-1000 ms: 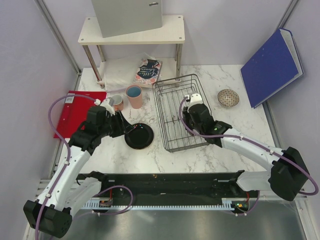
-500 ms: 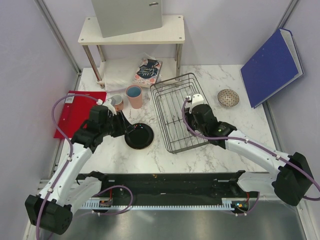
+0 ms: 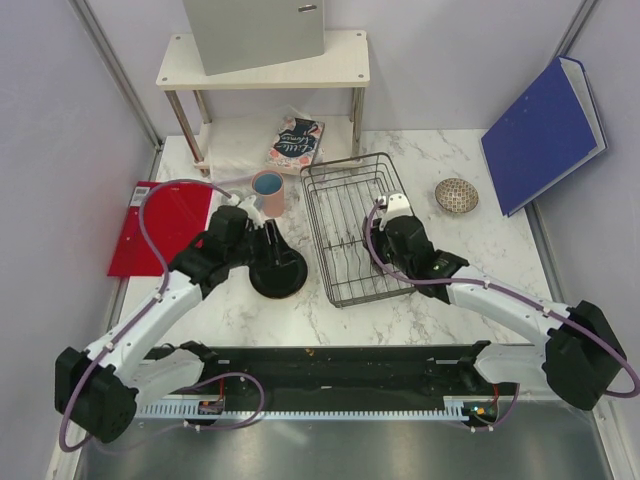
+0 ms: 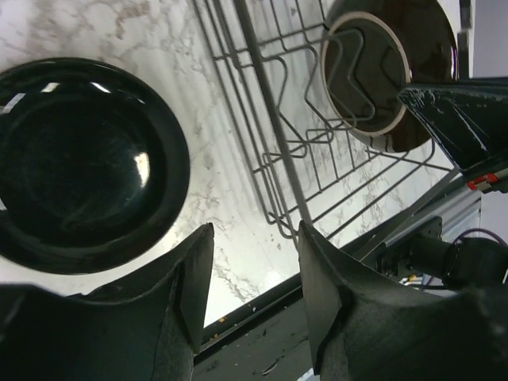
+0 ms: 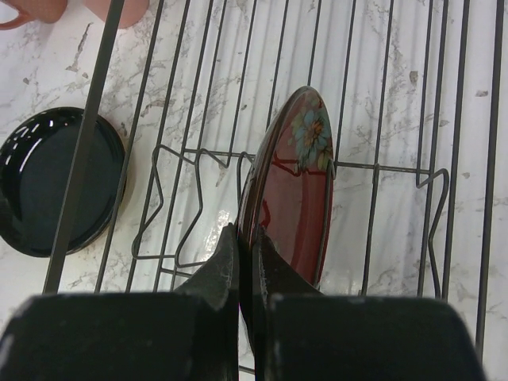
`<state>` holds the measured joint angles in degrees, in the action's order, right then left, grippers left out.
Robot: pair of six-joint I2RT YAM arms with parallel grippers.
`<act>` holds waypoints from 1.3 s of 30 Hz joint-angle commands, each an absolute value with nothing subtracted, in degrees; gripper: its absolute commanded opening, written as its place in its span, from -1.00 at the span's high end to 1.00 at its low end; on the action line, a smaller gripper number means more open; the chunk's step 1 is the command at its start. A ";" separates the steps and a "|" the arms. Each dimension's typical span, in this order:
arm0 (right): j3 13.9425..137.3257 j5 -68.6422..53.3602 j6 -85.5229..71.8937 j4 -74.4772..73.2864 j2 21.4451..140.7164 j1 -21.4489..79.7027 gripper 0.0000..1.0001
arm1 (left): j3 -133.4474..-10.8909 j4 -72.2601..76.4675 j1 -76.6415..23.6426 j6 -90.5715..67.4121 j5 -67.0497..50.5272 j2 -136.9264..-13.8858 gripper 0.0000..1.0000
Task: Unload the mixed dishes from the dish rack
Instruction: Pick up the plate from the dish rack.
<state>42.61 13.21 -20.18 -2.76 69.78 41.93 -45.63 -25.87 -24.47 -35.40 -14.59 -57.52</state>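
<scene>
The dark wire dish rack (image 3: 345,200) stands mid-table. A red floral plate (image 5: 300,178) stands on edge in the rack (image 5: 381,95). My right gripper (image 5: 251,236) is shut on the plate's near rim; in the top view it (image 3: 384,222) sits inside the rack. A black plate (image 3: 283,277) lies on the table left of the rack. My left gripper (image 3: 270,243) is open and empty above the black plate's right part (image 4: 79,167), jaws (image 4: 254,232) pointing towards the rack (image 4: 266,135). A tall pink cup (image 3: 267,191) stands behind it. The speckled bowl (image 3: 456,195) sits right of the rack. The small mug is hidden in the top view, but its edge shows in the right wrist view.
A red folder (image 3: 160,225) lies at the left. A blue binder (image 3: 545,135) leans at the back right. A white two-tier shelf (image 3: 265,65) holds a grey box, with a patterned book (image 3: 297,143) underneath. A black rail (image 3: 330,365) runs along the near edge.
My left arm has swung right, from left of the black plate to over it, towards the rack. The rack has shifted a little with my right gripper in it.
</scene>
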 commanded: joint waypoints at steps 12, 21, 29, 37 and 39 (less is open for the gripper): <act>39.46 7.38 -19.78 -0.44 70.93 42.63 1.00 | -53.70 -18.28 -36.47 -39.29 -3.52 -75.14 -0.08; 38.32 6.51 -20.30 -0.44 69.17 42.71 1.00 | -56.95 -18.10 -37.53 -35.87 -1.67 -82.96 0.89; 37.62 5.63 -20.57 -0.62 67.85 42.71 1.00 | -64.94 -23.89 -40.51 -32.26 3.59 -89.29 0.97; 38.93 5.19 -20.30 -2.10 64.17 42.71 1.00 | -68.20 -27.42 -41.22 -32.61 5.89 -92.37 0.96; 40.59 4.22 -20.30 -3.16 63.02 42.71 1.00 | -68.20 -27.51 -41.22 -32.78 6.06 -92.37 0.96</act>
